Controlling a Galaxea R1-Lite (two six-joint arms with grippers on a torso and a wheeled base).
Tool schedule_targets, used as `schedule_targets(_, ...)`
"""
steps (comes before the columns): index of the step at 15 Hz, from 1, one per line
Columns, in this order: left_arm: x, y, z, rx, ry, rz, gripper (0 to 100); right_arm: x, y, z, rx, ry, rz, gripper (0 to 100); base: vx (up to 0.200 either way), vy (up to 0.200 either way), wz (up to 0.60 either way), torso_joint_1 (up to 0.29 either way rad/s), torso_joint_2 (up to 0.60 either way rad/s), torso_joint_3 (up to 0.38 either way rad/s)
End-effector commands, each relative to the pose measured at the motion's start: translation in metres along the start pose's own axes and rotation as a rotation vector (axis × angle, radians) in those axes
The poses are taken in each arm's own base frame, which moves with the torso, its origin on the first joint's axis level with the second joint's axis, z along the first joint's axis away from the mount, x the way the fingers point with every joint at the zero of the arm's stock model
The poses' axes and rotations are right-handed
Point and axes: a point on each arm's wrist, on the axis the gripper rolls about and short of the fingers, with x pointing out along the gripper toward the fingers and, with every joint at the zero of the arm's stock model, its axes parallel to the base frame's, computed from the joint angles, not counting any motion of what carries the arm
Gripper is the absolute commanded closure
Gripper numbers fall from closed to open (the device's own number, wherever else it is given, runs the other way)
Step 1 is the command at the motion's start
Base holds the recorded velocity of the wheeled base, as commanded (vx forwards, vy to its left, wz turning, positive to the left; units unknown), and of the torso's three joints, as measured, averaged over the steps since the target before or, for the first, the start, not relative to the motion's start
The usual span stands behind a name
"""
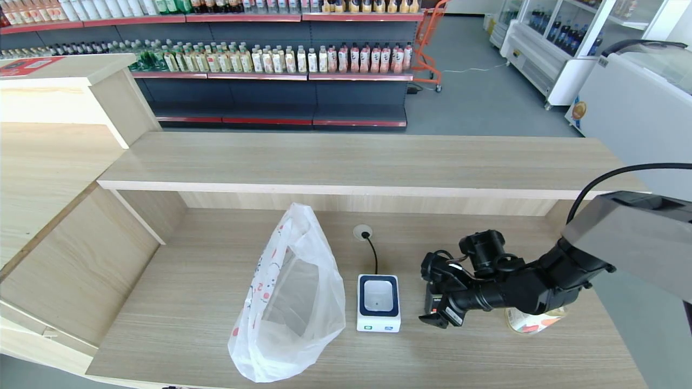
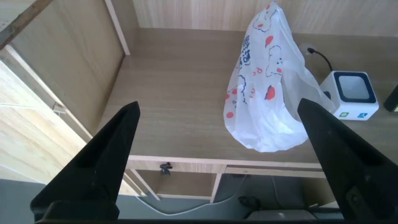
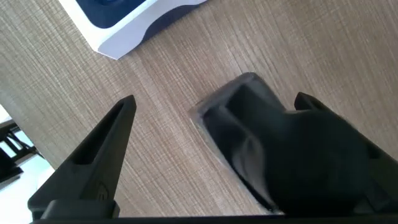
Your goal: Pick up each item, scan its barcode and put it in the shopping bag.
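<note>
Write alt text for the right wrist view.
The right gripper hangs open over a wood-grain counter, its black fingers either side of a small dark boxy item lying on it. A white barcode scanner with a navy top sits just beyond.

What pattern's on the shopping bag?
Bag: white with red and blue prints; clearest in left wrist view.

Right arm (image 1: 540, 286) and end effector (image 1: 432, 294) are black, with grey boxy shell (image 1: 632, 237) and black cable (image 1: 621, 171).
</note>
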Motion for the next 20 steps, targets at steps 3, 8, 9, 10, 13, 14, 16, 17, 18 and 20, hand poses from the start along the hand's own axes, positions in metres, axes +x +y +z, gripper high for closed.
schedule_targets(3,0.0,0.0,0.0,0.0,-0.001,0.0,0,0.012,0.003,0.008,-0.02,-0.015,0.011,100,0.0,0.0,0.0,0.0,0.0,0.0)
schedule_targets(8,0.0,0.0,0.0,0.0,-0.001,0.0,0,-0.008,0.003,0.012,-0.011,-0.058,0.028,100,0.0,0.0,0.0,0.0,0.0,0.0)
schedule_targets(9,0.0,0.0,0.0,0.0,-0.001,0.0,0,-0.019,0.003,0.012,-0.003,-0.07,0.022,100,0.0,0.0,0.0,0.0,0.0,0.0)
schedule_targets(10,0.0,0.0,0.0,0.0,-0.001,0.0,0,-0.034,-0.001,0.015,0.032,-0.101,0.0,100,0.0,0.0,0.0,0.0,0.0,0.0)
schedule_targets(13,0.0,0.0,0.0,0.0,-0.001,0.0,0,-0.12,-0.008,0.011,0.239,-0.187,-0.127,100,0.0,0.0,0.0,0.0,0.0,0.0)
schedule_targets(14,0.0,0.0,0.0,0.0,-0.001,0.0,0,-0.145,-0.002,0.001,0.234,-0.188,-0.168,100,0.0,0.0,0.0,0.0,0.0,0.0)
schedule_targets(16,0.0,0.0,0.0,0.0,-0.001,0.0,0,-0.18,0.018,-0.023,0.003,-0.171,-0.252,100,0.0,0.0,0.0,0.0,0.0,0.0)
schedule_targets(17,0.0,0.0,0.0,0.0,-0.001,0.0,0,-0.187,0.025,-0.032,-0.166,-0.183,-0.268,100,0.0,0.0,0.0,0.0,0.0,0.0)
schedule_targets(18,0.0,0.0,0.0,0.0,-0.001,0.0,0,-0.19,0.026,-0.037,-0.349,-0.255,-0.217,100,0.0,0.0,0.0,0.0,0.0,0.0)
schedule_targets(20,0.0,0.0,0.0,0.0,-0.001,0.0,0,-0.191,0.027,-0.046,-0.844,-0.403,-0.134,100,0.0,0.0,0.0,0.0,0.0,0.0)
